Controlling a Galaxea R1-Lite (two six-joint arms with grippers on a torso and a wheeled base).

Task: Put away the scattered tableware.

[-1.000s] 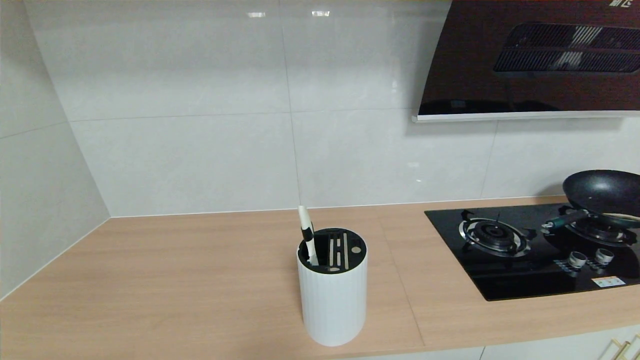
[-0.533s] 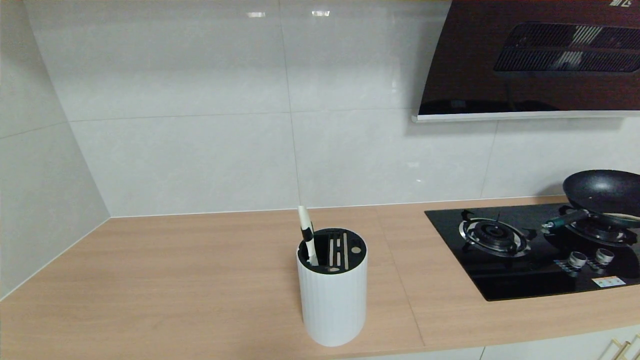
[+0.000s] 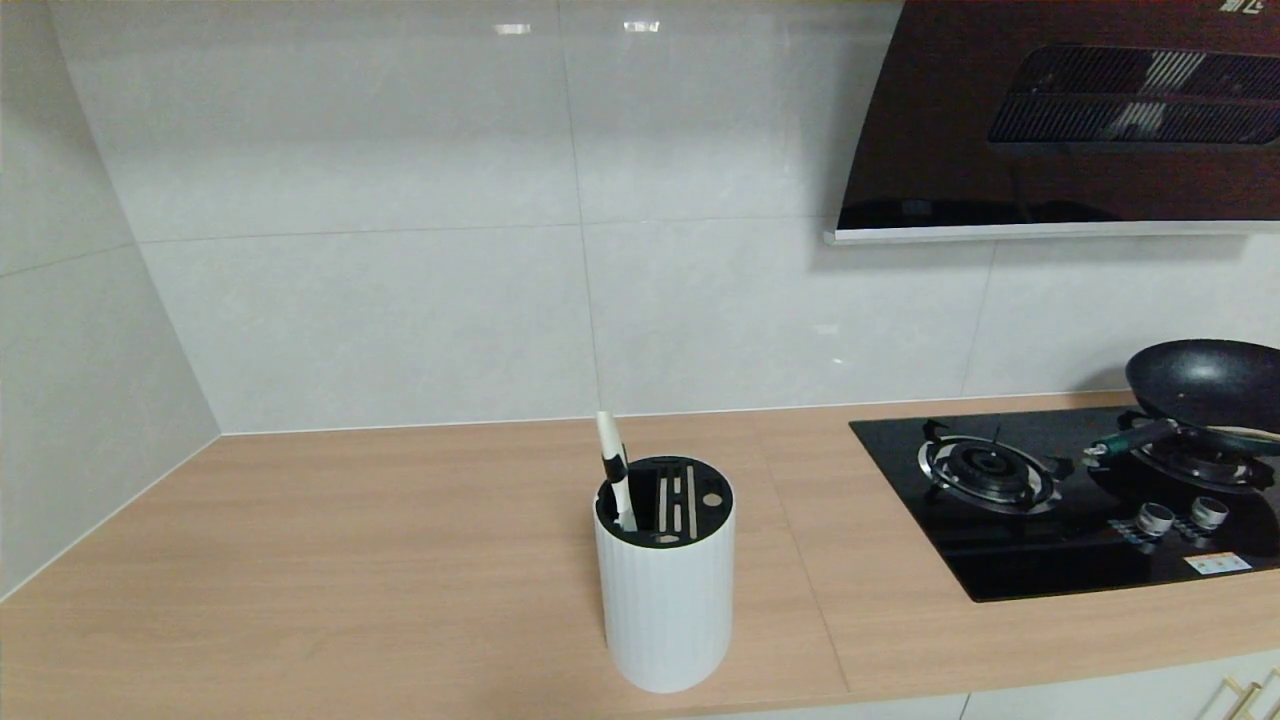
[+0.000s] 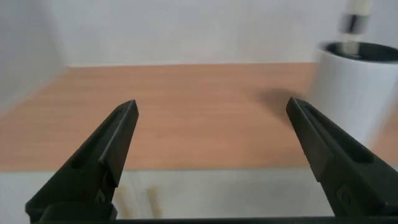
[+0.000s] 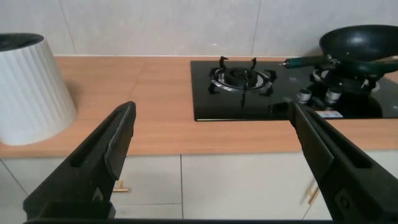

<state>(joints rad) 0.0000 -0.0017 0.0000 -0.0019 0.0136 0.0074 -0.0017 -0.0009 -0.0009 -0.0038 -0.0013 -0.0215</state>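
A white ribbed utensil holder [image 3: 665, 590] with a black slotted top stands near the front edge of the wooden counter [image 3: 380, 540]. One white-handled utensil [image 3: 614, 480] with a black band stands in it, leaning left. The holder [image 4: 360, 87] and the utensil handle [image 4: 356, 18] also appear in the left wrist view, beyond my left gripper [image 4: 211, 149], which is open and holds nothing, in front of the counter edge. My right gripper [image 5: 211, 155] is open and holds nothing, in front of the cabinets, with the holder [image 5: 31, 87] to one side.
A black gas hob [image 3: 1060, 500] sits at the counter's right with a black pan [image 3: 1200, 385] on its far burner. A range hood [image 3: 1060, 120] hangs above. Tiled walls close the back and left. White cabinet fronts [image 5: 242, 186] lie below the counter.
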